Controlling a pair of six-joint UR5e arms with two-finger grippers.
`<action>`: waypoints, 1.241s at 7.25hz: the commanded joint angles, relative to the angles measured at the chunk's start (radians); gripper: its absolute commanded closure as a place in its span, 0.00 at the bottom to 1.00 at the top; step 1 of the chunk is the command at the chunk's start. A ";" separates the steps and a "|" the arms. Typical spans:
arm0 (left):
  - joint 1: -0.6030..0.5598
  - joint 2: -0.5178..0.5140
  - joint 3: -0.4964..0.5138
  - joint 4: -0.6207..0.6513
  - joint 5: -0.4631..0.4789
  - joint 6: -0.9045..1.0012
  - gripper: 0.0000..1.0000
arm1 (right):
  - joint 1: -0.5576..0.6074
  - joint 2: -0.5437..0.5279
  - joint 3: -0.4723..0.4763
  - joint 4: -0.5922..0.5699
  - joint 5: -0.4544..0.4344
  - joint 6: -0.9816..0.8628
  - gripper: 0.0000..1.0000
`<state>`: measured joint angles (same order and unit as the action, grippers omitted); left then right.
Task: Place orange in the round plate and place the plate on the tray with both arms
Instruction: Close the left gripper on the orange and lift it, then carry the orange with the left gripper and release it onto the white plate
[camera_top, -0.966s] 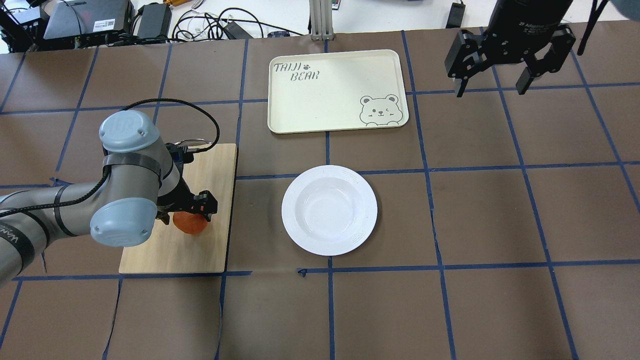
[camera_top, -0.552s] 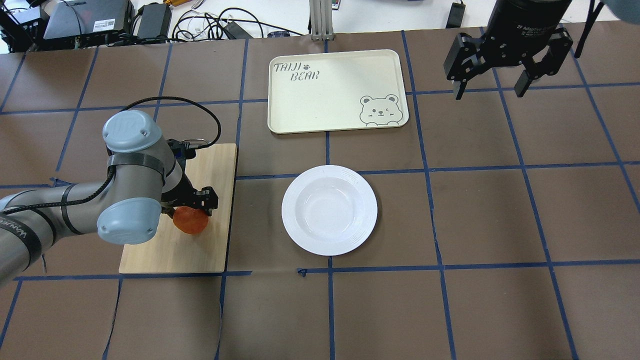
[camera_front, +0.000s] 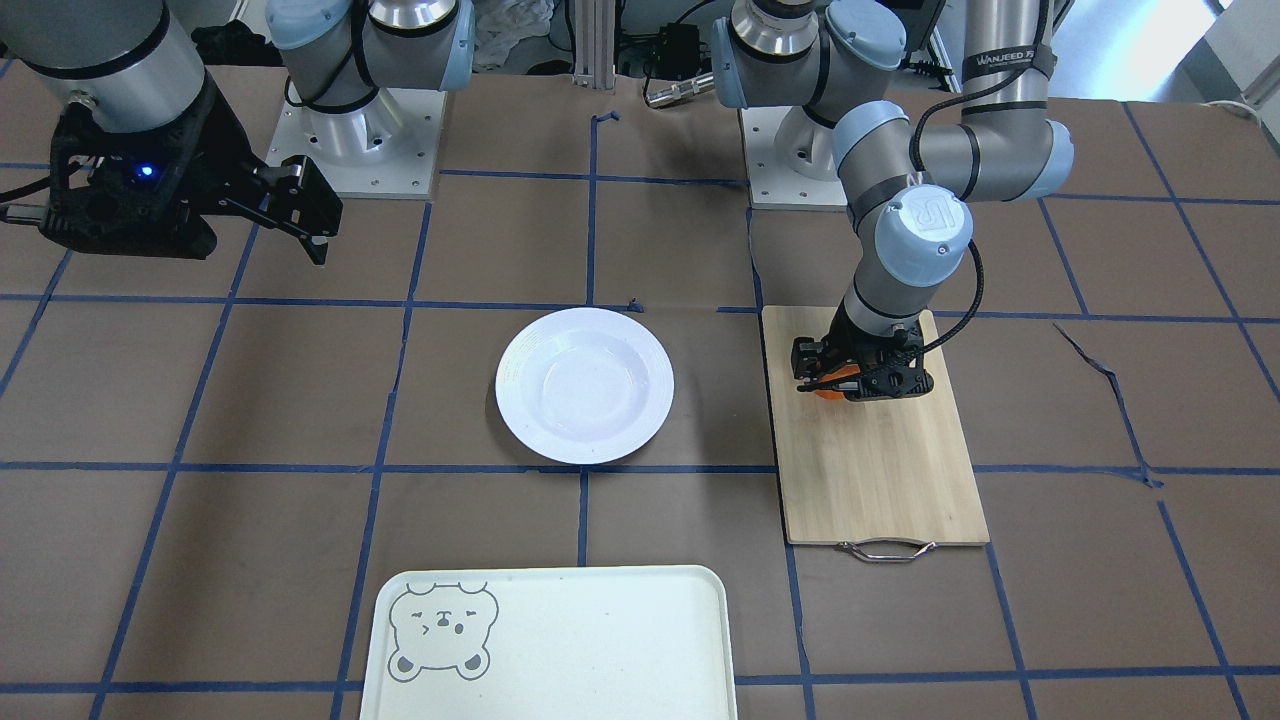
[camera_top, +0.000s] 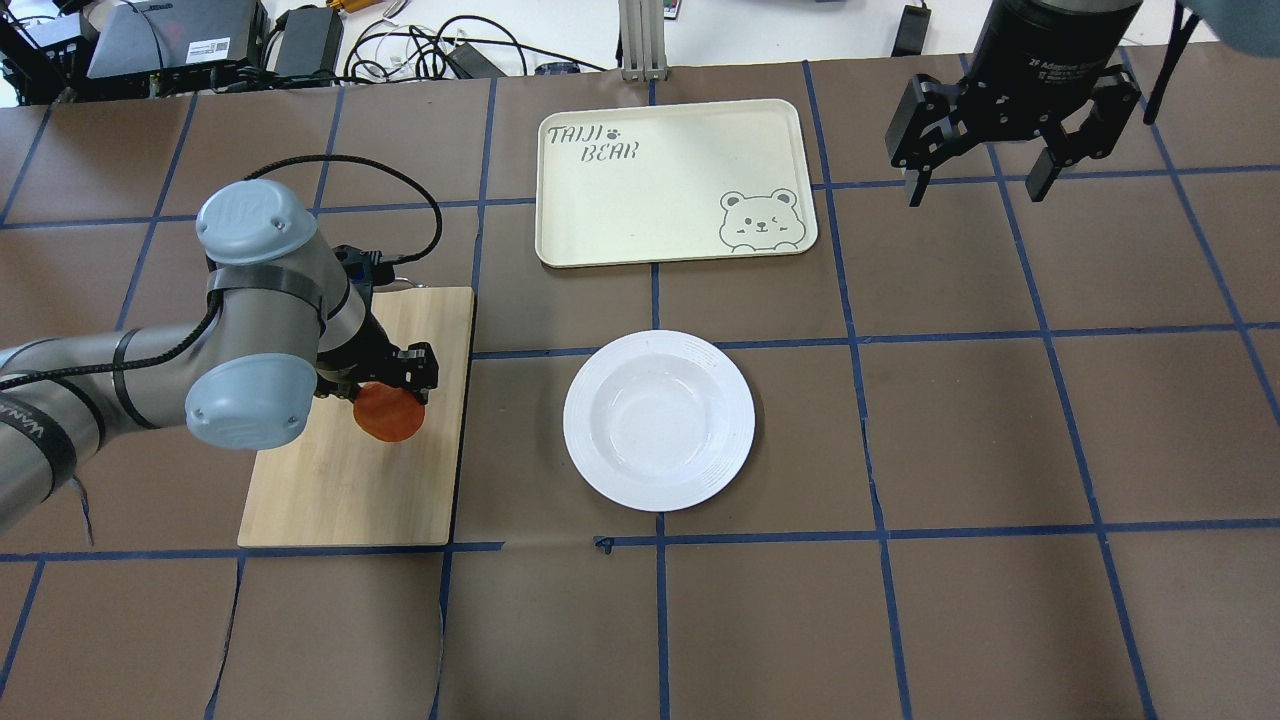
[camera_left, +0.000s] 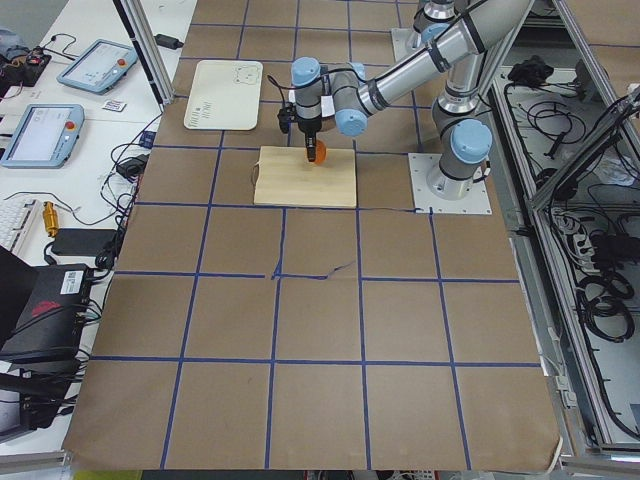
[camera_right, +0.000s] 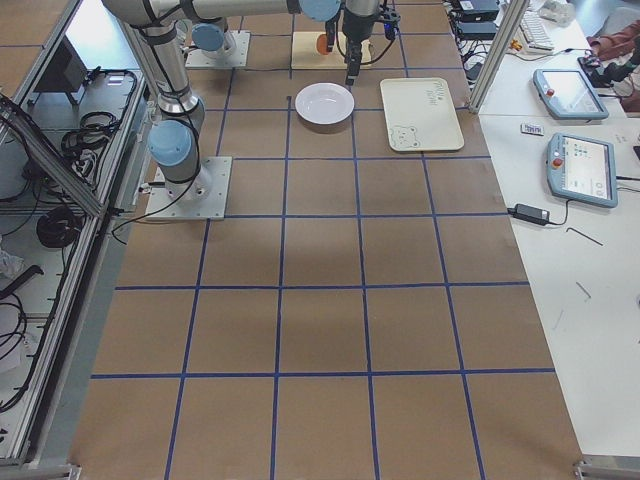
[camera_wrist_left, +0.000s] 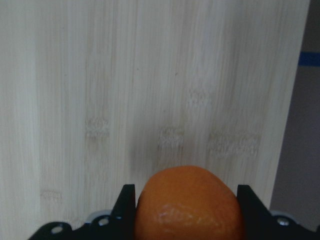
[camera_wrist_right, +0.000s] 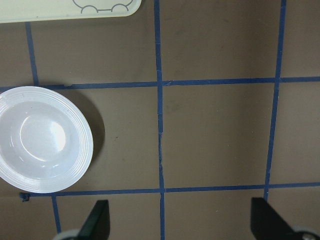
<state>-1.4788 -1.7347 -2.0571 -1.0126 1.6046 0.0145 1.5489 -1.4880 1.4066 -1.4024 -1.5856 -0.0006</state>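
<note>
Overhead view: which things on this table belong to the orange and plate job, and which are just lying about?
Belong to the job:
orange, held in the left gripper over the cutting board
plate, empty
tray, empty
right gripper, open, above the table

Lying about:
cutting board
cables beyond the table's far edge

Looked down on the counter (camera_top: 960, 440): brown, gridded with blue tape (camera_top: 661, 620). Found the round plate (camera_top: 659, 420) flat near the middle. Spotted the tray (camera_top: 660, 190) beyond it, toward the operators' side, apart. Caught a bamboo cutting board (camera_top: 370, 500) flat on the robot's left of the plate, not touching, metal handle (camera_front: 886, 548) toward the operators. Noted metal base plates (camera_front: 400, 180) at the robot's edge.
</note>
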 joint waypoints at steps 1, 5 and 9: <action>-0.103 0.001 0.073 -0.092 -0.098 -0.174 0.73 | -0.003 0.002 0.000 -0.001 0.001 0.002 0.00; -0.404 -0.109 0.158 -0.040 -0.132 -0.509 0.71 | -0.023 0.015 0.002 -0.021 -0.001 -0.002 0.00; -0.491 -0.218 0.167 0.055 -0.146 -0.574 0.54 | -0.046 0.015 0.002 -0.021 0.002 -0.005 0.00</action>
<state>-1.9578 -1.9351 -1.8908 -0.9688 1.4576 -0.5543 1.5099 -1.4727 1.4082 -1.4239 -1.5838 -0.0047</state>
